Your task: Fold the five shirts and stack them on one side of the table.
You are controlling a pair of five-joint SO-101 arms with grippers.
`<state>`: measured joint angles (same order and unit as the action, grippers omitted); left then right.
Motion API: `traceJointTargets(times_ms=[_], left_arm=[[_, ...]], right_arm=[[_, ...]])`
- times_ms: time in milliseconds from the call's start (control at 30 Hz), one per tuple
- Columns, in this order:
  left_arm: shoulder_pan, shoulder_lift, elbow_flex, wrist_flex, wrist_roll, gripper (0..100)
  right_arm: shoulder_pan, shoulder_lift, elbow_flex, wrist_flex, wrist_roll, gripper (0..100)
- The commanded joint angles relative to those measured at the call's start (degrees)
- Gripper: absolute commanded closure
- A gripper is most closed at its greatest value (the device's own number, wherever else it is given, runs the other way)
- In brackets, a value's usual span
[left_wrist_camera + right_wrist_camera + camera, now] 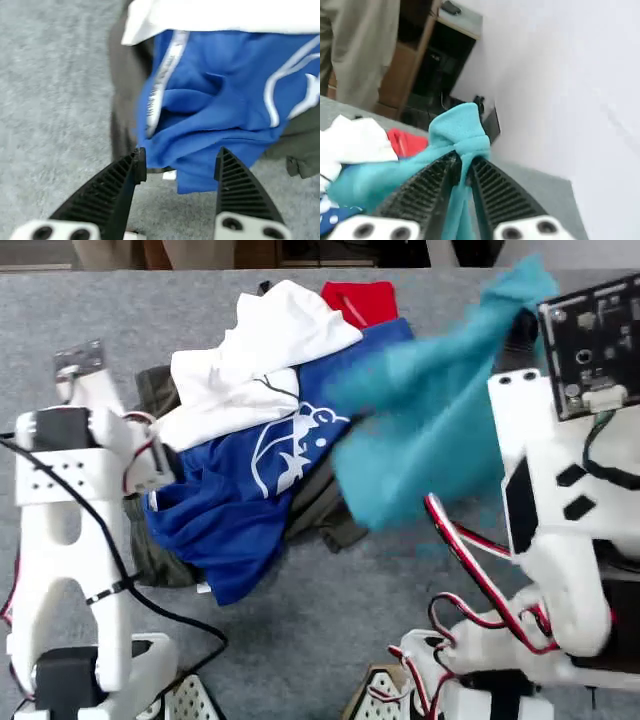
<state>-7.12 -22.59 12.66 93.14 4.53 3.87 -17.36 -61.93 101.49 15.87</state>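
Observation:
A heap of shirts lies mid-table: a white shirt (pixel 255 355) on top, a blue shirt (pixel 245 485) with a white print under it, a red shirt (pixel 362 300) at the back and a dark olive shirt (pixel 325 510) underneath. My right gripper (pixel 464 167) is shut on a teal shirt (pixel 430 420), which hangs lifted above the table at the right (pixel 457 137). My left gripper (pixel 180 167) is open just above the blue shirt's (pixel 210 105) near edge, at the heap's left side.
The grey table surface (pixel 330 640) is bare in front of the heap and at the far left (pixel 50 100). Red and black cables (pixel 480 570) loop at the right arm's base. A person stands behind the table beside dark furniture (pixel 430 65).

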Motion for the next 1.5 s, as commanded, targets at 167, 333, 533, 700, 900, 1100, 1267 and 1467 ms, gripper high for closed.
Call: traceJointTargets(times_ms=[167,333,533,700,900,1100,1267,1467], left_arm=[[9.32,0.31,0.62,-9.05,-0.18,75],[13.27,6.46,1.32,-16.88,2.11,60],[17.67,18.33,-5.01,-23.56,4.57,61],[20.66,31.34,-15.65,-23.30,5.45,61],[22.33,46.64,-30.15,-19.69,6.59,61],[21.98,61.85,-44.57,-15.30,10.90,61],[22.59,74.24,-55.30,-10.55,11.78,72],[22.68,83.03,-71.30,-3.08,11.69,93]], right_arm=[[4.88,-4.35,19.12,-0.26,-2.55,99.7],[5.49,-7.78,39.78,-8.35,-4.40,99.7],[4.97,-19.47,72.04,-24.88,-4.75,99.7],[5.05,-29.93,98.86,-40.00,-1.32,99.7],[5.23,-30.11,120.92,-55.03,-0.97,99.6],[5.14,-22.64,126.37,-64.97,-1.05,99.6],[5.41,-10.68,126.02,-73.23,-1.49,99.6],[6.81,-1.45,119.69,-72.44,-1.58,99.7]])
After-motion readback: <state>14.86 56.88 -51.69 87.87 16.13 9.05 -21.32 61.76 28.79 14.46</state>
